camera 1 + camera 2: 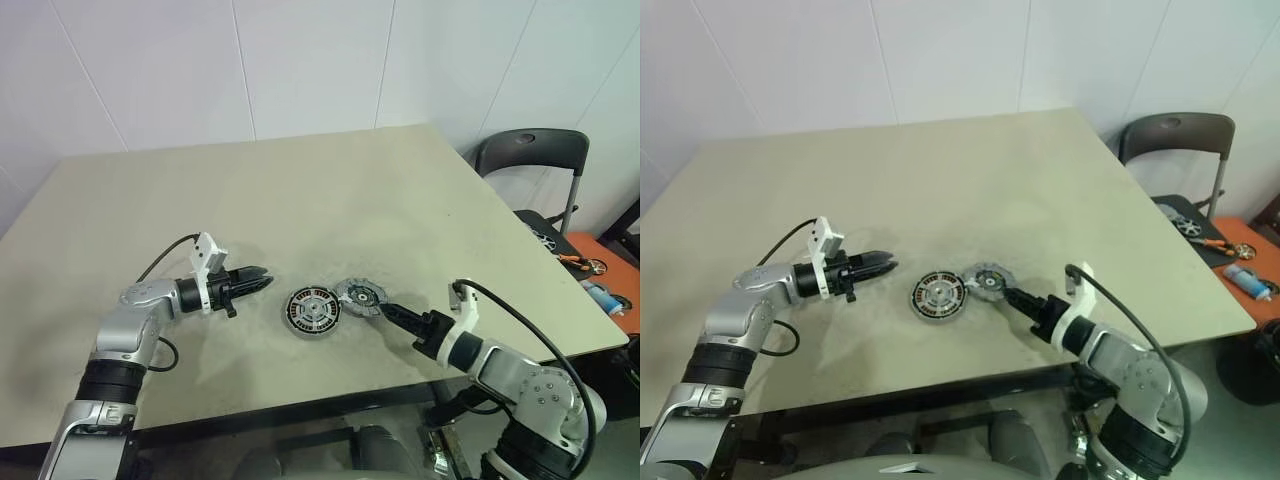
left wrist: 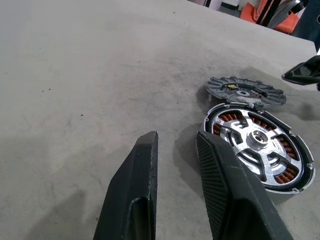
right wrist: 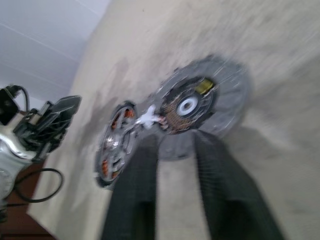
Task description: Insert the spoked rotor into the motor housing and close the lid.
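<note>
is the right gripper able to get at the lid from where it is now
Probably yes. The right gripper sits just beside the lid, fingers apart and pointing at it, with nothing between them. The housing, rotor already inside, lies on the lid's far side, out of the way.

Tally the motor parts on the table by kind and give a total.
Motor housing: 1
Spoked rotor, seated in the housing: 1
Lid, lying beside the housing: 1
Total: 3
</note>
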Tool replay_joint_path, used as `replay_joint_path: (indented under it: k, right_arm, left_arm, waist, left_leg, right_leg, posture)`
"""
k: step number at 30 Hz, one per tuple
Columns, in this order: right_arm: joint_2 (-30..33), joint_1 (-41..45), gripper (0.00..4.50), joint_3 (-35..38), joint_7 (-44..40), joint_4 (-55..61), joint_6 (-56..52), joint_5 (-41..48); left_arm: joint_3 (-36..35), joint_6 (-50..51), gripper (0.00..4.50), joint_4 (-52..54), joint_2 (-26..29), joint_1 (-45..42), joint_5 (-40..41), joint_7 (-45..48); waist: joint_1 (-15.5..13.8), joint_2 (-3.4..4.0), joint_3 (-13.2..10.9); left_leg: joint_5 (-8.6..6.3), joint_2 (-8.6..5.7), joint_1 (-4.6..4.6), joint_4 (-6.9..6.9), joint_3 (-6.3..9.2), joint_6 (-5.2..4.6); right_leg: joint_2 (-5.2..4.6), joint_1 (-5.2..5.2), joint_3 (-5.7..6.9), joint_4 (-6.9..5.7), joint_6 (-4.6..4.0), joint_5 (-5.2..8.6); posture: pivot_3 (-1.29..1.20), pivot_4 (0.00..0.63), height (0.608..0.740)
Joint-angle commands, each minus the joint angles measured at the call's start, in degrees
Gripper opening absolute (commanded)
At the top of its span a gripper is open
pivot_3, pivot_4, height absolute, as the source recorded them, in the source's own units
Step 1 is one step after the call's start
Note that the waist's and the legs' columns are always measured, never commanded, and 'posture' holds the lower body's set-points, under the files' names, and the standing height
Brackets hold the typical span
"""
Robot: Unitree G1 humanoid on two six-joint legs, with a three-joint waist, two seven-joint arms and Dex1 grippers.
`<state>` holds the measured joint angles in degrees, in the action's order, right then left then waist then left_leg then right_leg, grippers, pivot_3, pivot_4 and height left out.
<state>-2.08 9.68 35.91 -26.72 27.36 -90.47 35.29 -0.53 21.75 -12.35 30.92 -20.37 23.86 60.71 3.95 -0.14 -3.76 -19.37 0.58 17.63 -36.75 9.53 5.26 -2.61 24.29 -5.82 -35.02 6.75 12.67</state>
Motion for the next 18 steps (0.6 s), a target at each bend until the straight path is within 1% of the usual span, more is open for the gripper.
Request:
replay_joint_path:
  k: [1,6,9,13,16,18]
  right_arm:
    - [-0.1,0.6,1.81,0.9,2.0,2.4,-2.0,6.0]
    - [0.9,-1.5,1.81,1.4,5.4,1.2,-2.0,10.8]
    - [1.1,-1.4,1.81,2.3,7.5,0.4,-2.0,11.8]
    - [3.0,-3.6,1.81,2.2,8.3,0.3,-2.0,15.8]
    - [2.8,-3.9,1.81,2.6,9.6,-0.2,-2.0,18.3]
    - [2.4,-3.7,1.81,2.1,10.6,0.2,-1.4,17.9]
  left_arm:
    - [-0.3,-0.6,1.31,1.5,0.0,0.0,-0.4,-0.5]
    - [-0.4,-0.9,1.31,2.0,-0.2,0.6,-0.6,-1.0]
    - [-0.4,-0.8,1.31,2.4,-0.2,1.0,-0.5,-1.1]
    - [-0.5,-0.8,1.31,2.5,0.0,1.3,-0.7,-0.9]
    - [-0.4,-1.1,1.31,2.3,0.1,1.5,-0.9,-0.8]
    - [-0.4,-1.2,1.31,2.3,0.0,1.6,-1.0,-0.8]
  waist:
    - [0.0,0.0,0.0]
    - [0.0,0.01,0.0]
    - [0.1,0.02,0.0]
    - [0.0,0.03,0.0]
    - [0.0,0.03,0.0]
    - [0.1,0.03,0.0]
  left_leg:
    - [0.0,0.0,0.0,0.0,0.0,0.0]
    - [0.0,0.0,0.02,0.0,-0.01,0.0]
    - [0.0,0.0,0.01,0.0,-0.01,0.0]
    - [0.0,0.0,-0.01,0.0,-0.01,0.0]
    - [0.0,0.0,0.02,0.0,-0.02,0.0]
    - [0.0,0.0,0.01,0.0,-0.02,0.0]
  right_leg:
    - [0.0,0.0,0.0,0.0,-0.03,0.02]
    - [0.0,-0.01,0.0,0.01,-0.02,0.02]
    - [0.0,0.0,0.0,0.02,-0.02,0.02]
    - [0.01,-0.01,0.0,0.01,-0.03,0.04]
    - [0.0,-0.01,0.0,0.04,-0.02,0.04]
    - [0.0,-0.01,0.0,0.04,-0.02,0.04]
  posture:
    - [0.0,0.0,0.74]
    - [0.0,0.0,0.74]
    - [0.0,0.0,0.74]
    - [0.0,0.0,0.74]
    - [0.0,0.0,0.74]
    - [0.0,0.0,0.74]
